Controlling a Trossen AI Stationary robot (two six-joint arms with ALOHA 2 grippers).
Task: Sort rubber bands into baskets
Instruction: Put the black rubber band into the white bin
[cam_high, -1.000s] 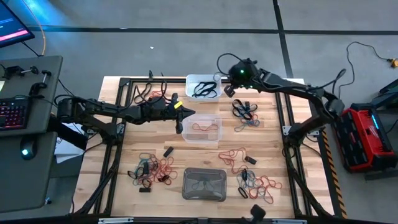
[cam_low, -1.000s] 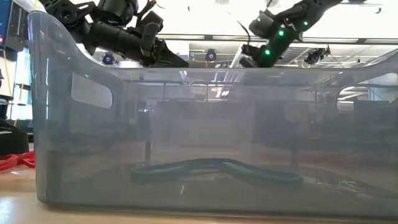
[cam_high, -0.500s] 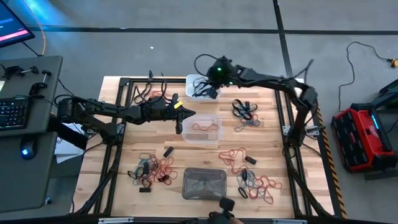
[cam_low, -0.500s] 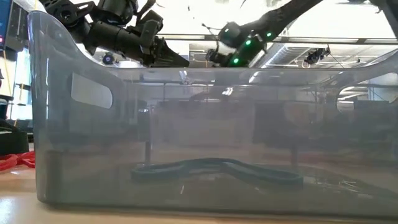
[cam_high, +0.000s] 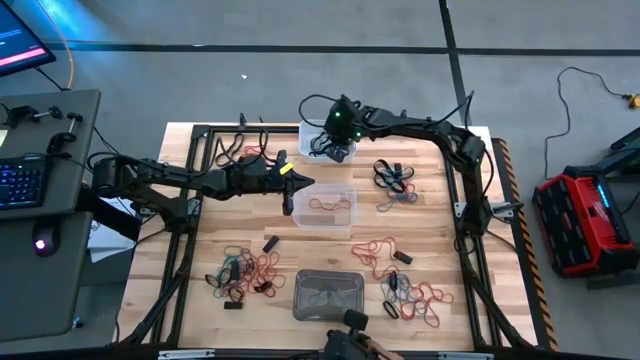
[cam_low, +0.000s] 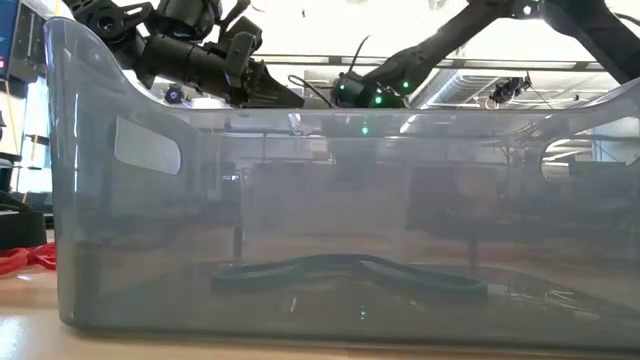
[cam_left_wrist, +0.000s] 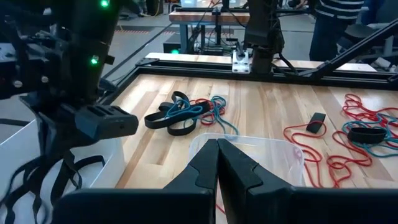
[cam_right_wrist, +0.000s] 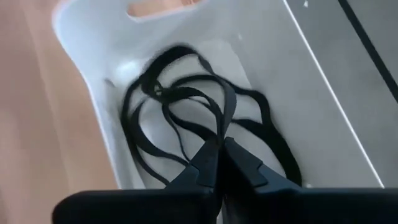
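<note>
Left hand (cam_high: 292, 175), fingers pressed together, empty, left of centre, at the clear basket (cam_high: 325, 208) of glossy plastic holding a thin red loop. Right hand (cam_high: 335, 140), upper centre, fingers closed on a black band (cam_right_wrist: 186, 106), over the opaque white basket (cam_high: 310, 130). Translucent grey basket (cam_high: 328, 297), lower centre. Rubber bands (cam_high: 245, 272) tangled on slatted wooden worktop (cam_high: 420, 230).

Wooden table (cam_high: 210, 245), keyboard (cam_high: 20, 180) and mouse (cam_high: 41, 243) on side desk, red case (cam_high: 580, 222) on floor

Two dark jointed arms; green wrist lights; yellow tag on left.
</note>
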